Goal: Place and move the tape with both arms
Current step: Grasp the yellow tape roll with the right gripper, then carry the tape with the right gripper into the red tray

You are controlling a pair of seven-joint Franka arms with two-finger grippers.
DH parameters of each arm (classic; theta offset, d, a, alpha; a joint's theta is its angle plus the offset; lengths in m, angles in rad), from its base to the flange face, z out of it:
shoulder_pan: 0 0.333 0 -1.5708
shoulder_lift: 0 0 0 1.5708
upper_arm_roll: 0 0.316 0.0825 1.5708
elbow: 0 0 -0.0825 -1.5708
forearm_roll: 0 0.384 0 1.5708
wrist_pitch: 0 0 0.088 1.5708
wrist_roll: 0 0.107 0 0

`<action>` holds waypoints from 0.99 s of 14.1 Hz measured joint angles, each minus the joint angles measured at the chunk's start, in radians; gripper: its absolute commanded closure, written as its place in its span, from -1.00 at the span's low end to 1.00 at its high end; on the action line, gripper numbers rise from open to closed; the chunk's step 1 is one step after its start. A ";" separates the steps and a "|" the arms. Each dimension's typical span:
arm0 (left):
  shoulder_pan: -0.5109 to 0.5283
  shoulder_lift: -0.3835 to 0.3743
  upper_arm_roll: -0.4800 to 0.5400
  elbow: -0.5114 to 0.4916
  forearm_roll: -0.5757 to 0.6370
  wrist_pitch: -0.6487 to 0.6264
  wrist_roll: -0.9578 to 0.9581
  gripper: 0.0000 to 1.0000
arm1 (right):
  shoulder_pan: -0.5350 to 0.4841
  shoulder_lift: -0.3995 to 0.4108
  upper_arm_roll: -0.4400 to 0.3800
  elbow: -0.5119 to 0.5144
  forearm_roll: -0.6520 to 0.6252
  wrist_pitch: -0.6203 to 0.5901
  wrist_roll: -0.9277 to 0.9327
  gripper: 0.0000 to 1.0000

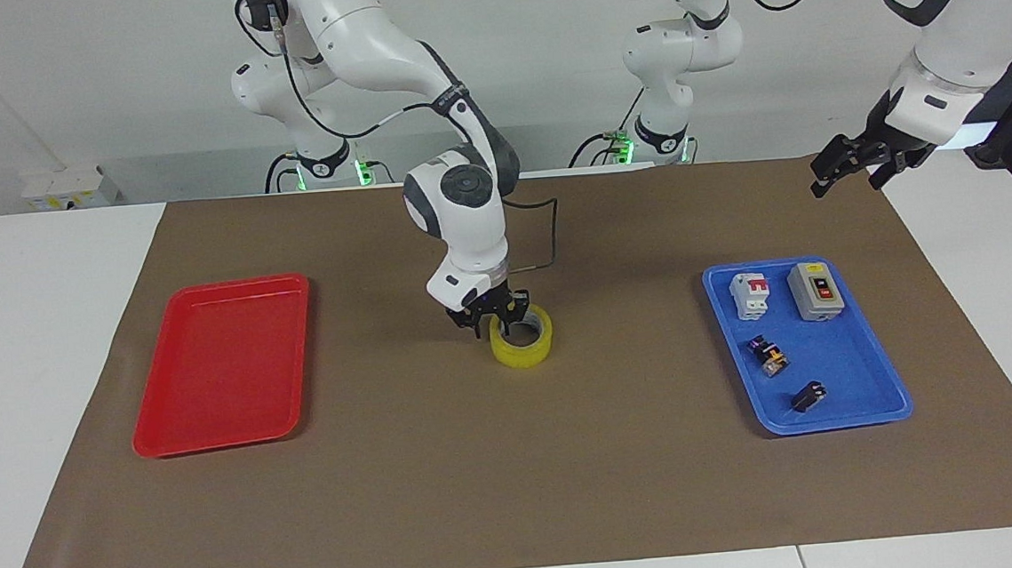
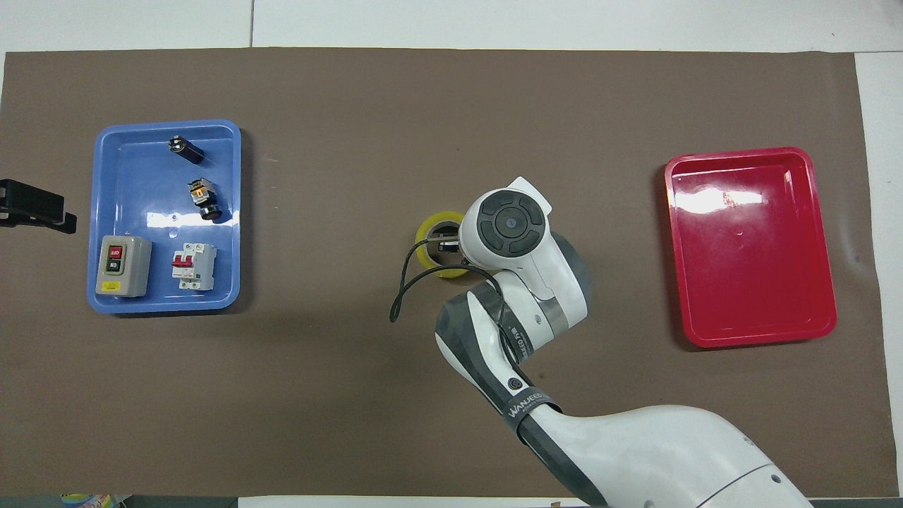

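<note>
The yellow tape (image 1: 524,350) lies flat on the brown mat (image 1: 521,497) in the middle of the table. My right gripper (image 1: 492,320) is down on its rim that faces the red tray, one finger inside the core and one outside, shut on the wall of the roll. In the overhead view the right wrist covers part of the tape (image 2: 426,243). My left gripper (image 1: 844,180) is open and empty in the air over the mat's corner at the left arm's end, and it shows at the edge of the overhead view (image 2: 42,209).
A red tray (image 1: 227,428) lies empty toward the right arm's end. A blue tray (image 1: 836,421) toward the left arm's end holds a grey switch box (image 1: 816,291), a white circuit breaker (image 1: 750,294) and two small black connector pieces (image 1: 808,396).
</note>
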 measured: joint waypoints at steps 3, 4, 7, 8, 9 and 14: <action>0.000 0.000 0.000 0.000 0.000 0.000 0.000 -1.00 | 0.001 0.000 -0.001 0.001 -0.001 -0.001 0.000 1.00; 0.000 0.000 0.000 0.000 0.000 0.000 0.000 -1.00 | 0.000 0.000 -0.002 0.006 -0.002 -0.015 -0.003 1.00; 0.000 0.000 0.000 0.000 0.000 0.000 0.000 -1.00 | -0.030 -0.002 -0.014 0.107 -0.026 -0.195 -0.052 1.00; 0.000 0.000 0.000 0.000 0.000 0.000 0.000 -1.00 | -0.063 -0.007 -0.017 0.154 -0.030 -0.272 -0.081 1.00; 0.000 0.000 0.000 0.000 0.000 0.000 0.000 -1.00 | -0.109 -0.018 -0.019 0.193 -0.032 -0.341 -0.130 1.00; 0.000 0.000 0.000 -0.001 0.000 0.000 0.000 -1.00 | -0.423 -0.119 -0.028 0.217 -0.036 -0.510 -0.552 1.00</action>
